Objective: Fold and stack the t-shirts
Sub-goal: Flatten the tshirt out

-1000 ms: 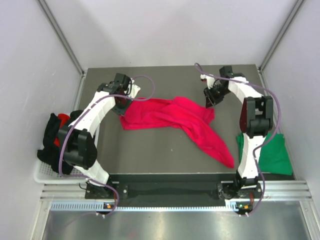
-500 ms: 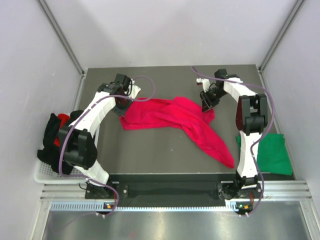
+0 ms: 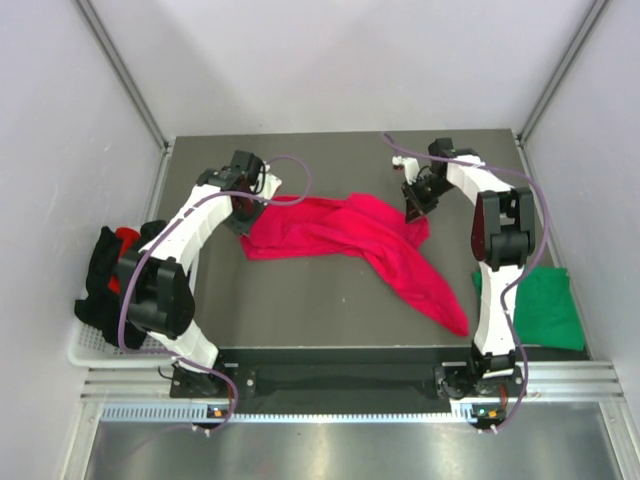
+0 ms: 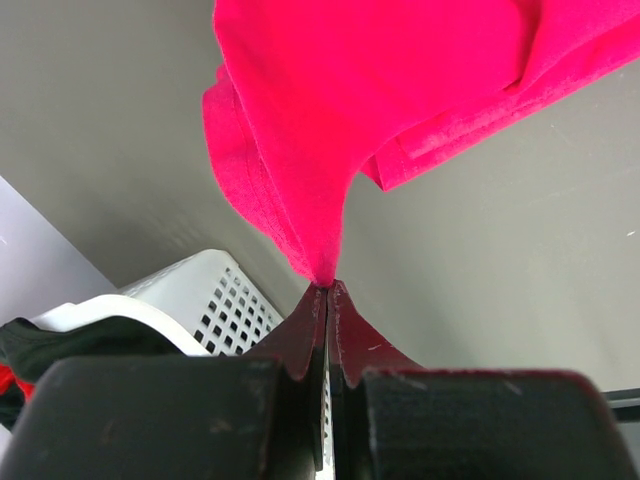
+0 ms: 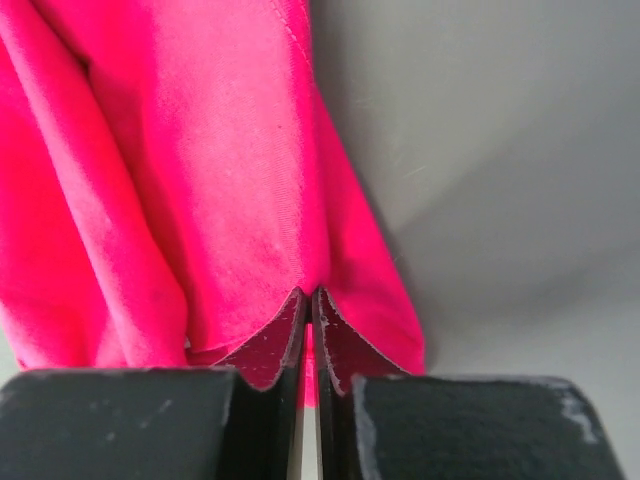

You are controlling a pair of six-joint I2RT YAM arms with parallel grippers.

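Crimson-pink soft cloth t-shirt (image 3: 345, 232) lies rumpled on the grey table (image 3: 320, 310). Both arms reach forward, left gripper (image 4: 327, 292) and right gripper (image 5: 308, 296) each pinching one end. Black cloth heap (image 3: 100, 278) sits part-hidden in a white basket (image 3: 85, 350).

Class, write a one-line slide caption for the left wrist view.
Left gripper shut on a corner of the crimson-pink t-shirt, white basket at lower left.

No readable text, labels, brands, numbers or signs anywhere (cloth, arms, table all unmarked).
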